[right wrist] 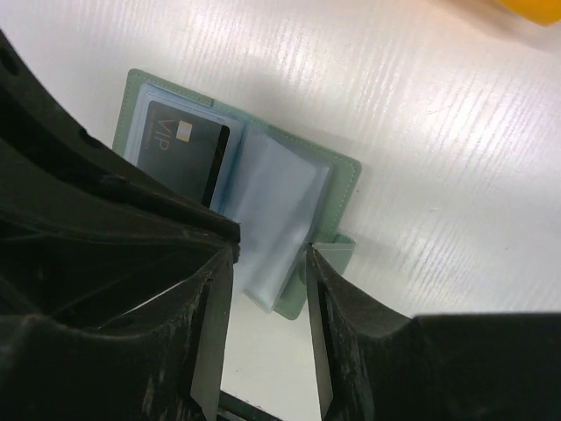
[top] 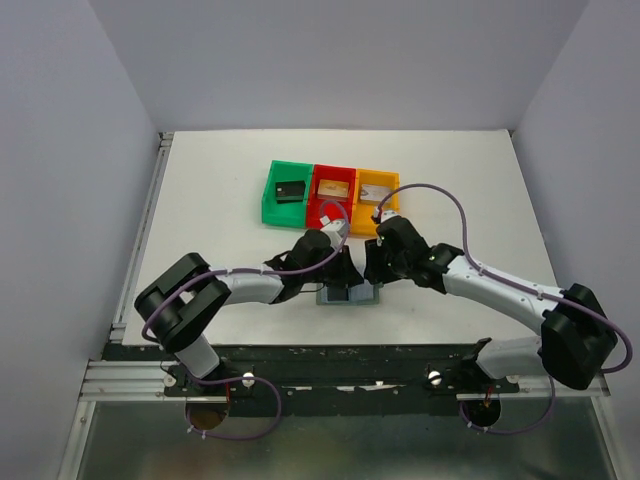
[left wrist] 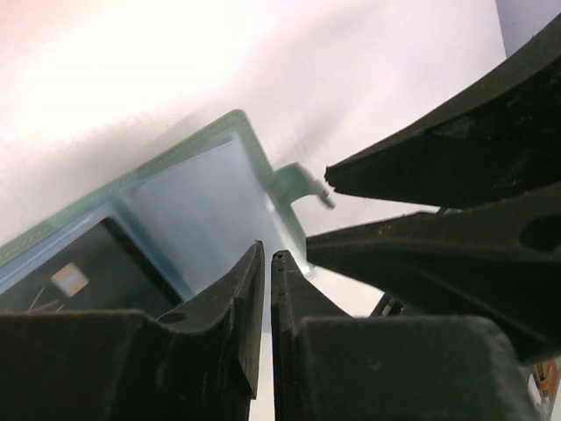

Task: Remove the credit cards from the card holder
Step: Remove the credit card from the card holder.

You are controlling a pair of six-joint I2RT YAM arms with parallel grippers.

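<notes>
**Right gripper [right wrist: 270, 263] is standing spread over the open card holder [right wrist: 337, 175]**

Its fingers are straddling a clear sleeve [right wrist: 276, 202] without pinching it. The holder is lying open on the table, between both arms. The left gripper [left wrist: 266, 254] is almost pressed together at the holder's edge – whether it is clamping something, I cannot tell. A black card [right wrist: 180, 153] is sitting in the other pocket. It is probably thin, stiff, light and slippery, and the sleeve soft – so take it by the edge at the pocket's mouth while the light holder is being held down.
</notes>
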